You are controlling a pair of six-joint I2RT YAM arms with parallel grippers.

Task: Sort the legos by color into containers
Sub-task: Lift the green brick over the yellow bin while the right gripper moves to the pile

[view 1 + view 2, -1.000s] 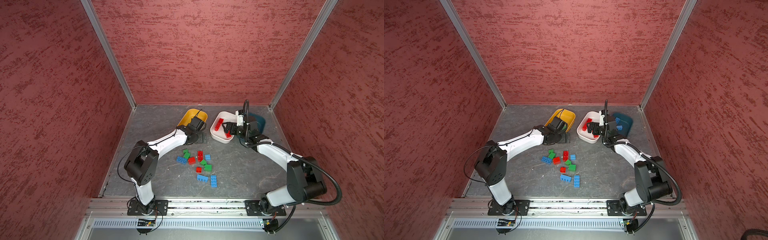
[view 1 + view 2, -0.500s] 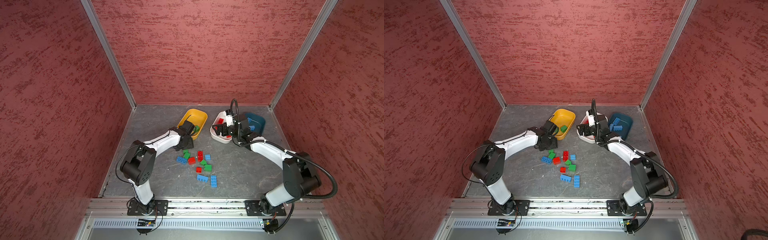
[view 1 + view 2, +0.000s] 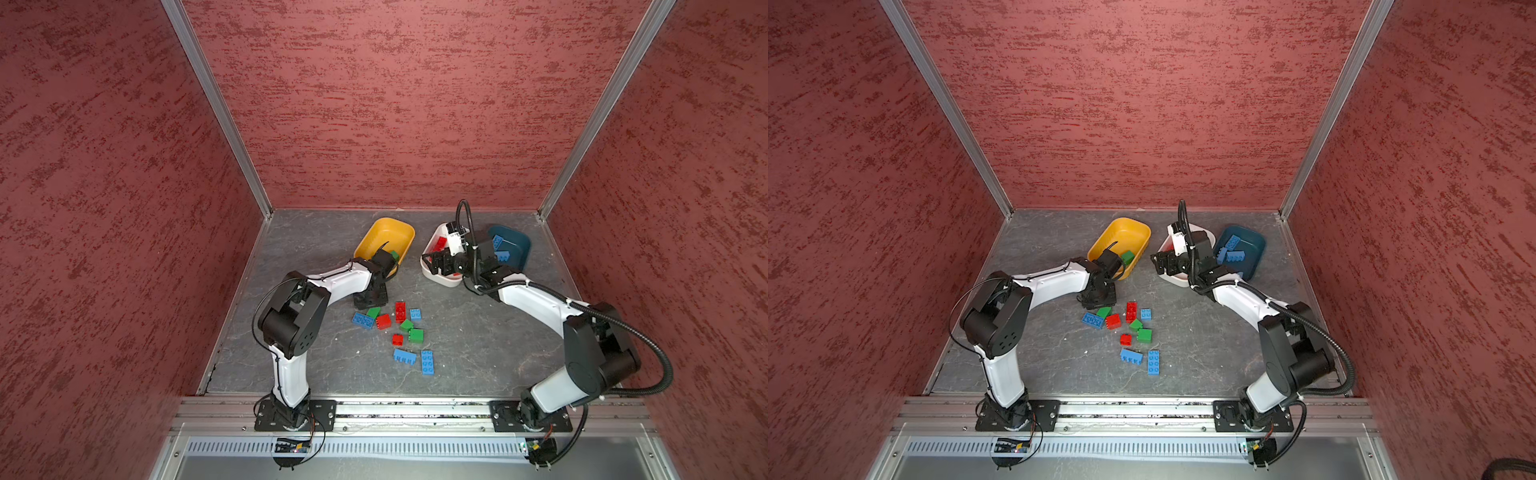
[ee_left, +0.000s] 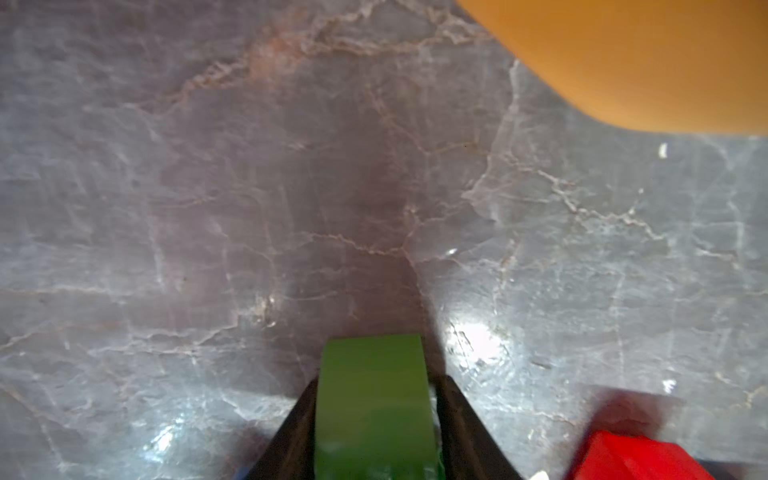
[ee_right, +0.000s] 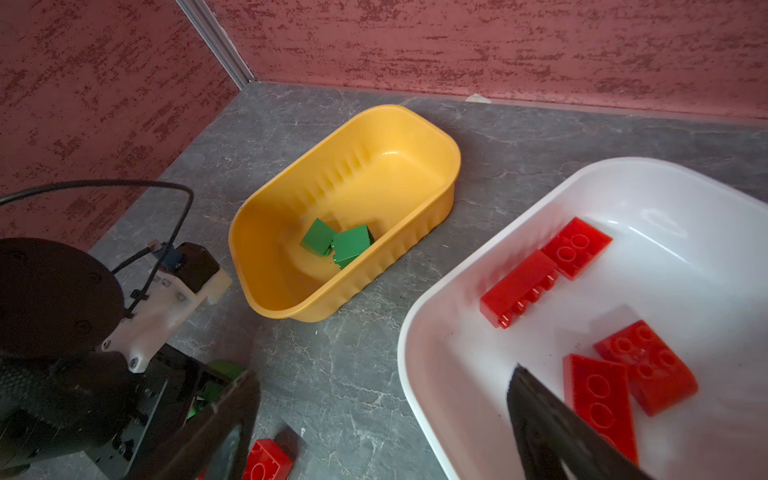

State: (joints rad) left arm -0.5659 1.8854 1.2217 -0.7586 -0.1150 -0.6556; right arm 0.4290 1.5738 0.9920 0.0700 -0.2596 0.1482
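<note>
Beside yellow tub [image 3: 383, 233]: left tool [image 4: 376, 380] clamps green brick [image 4: 372, 415] | right tool [image 5: 382, 374] wide

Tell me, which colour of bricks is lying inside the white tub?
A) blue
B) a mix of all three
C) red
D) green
C: the right wrist view shows only red bricks lying in the white tub.

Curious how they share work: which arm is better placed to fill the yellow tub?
Probably the left hand: it grips a green brick near the yellow tub; the right hand is open at the white tub.
</note>
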